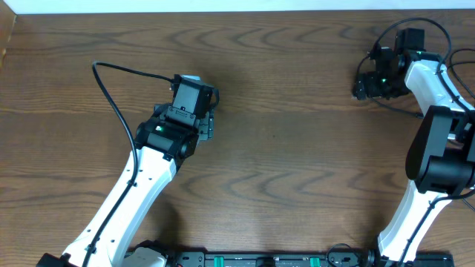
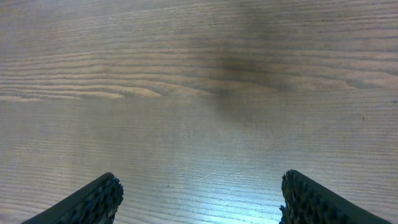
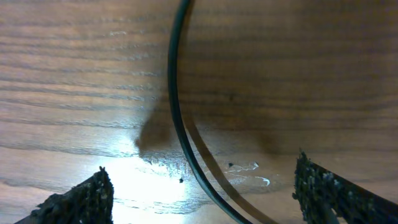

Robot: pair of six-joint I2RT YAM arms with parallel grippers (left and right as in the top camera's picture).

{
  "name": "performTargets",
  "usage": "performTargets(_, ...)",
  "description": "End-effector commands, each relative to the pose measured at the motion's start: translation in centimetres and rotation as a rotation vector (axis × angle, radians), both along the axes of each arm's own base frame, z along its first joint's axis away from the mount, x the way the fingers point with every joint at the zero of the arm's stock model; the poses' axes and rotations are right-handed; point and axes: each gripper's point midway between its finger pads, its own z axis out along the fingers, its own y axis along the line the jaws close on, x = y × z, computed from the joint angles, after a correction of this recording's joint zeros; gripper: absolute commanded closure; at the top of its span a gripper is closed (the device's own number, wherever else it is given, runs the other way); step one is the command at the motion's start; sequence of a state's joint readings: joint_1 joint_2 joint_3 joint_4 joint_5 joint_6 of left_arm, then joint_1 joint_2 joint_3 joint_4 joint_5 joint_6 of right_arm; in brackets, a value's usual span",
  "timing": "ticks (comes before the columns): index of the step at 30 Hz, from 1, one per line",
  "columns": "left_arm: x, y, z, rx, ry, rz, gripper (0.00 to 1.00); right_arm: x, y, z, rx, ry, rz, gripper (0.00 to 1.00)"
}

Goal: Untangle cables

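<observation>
- Gaping wide, left pincer (image 2: 199,186) hangs over the wood-grain table (image 2: 186,74) — a dark shadow patch ahead of its fingers.
- Likewise apart, right pincer (image 3: 202,171) straddles black cable (image 3: 172,93), which arcs between its fingers touching neither — shadow alongside, glare on the wood beneath.

Under me spreads a brown wood-grain table (image 1: 297,148); a pale strip (image 1: 223,6) borders its far edge; bright glare (image 3: 149,171) lies on its surface.
</observation>
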State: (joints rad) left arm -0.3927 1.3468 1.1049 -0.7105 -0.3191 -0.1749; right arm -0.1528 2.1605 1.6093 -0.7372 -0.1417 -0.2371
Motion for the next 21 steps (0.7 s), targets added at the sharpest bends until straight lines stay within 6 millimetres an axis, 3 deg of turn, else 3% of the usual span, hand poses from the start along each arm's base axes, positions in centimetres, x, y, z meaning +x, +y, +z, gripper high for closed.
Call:
performTargets(1,-0.1,0.3,-0.4,0.016,0.015,-0.005,0.17,-0.1,0.8,-1.3,0.008,0.029,0.031,0.11)
performTargets(8,-0.1,0.3,-0.4,0.016,0.015,-0.005,0.17,-0.4,1.2,-1.7,0.002,0.042,0.057,0.1)
performTargets(16,-0.1,0.3,-0.4,0.016,0.015,-0.005,0.17,-1.4,0.1,-2.7,-0.079,0.086,0.041,0.11)
performTargets(21,-0.1,0.3,-0.4,0.016,0.015,-0.005,0.17,-2.1,0.1,-3.6,-0.082,0.104,0.041,0.16)
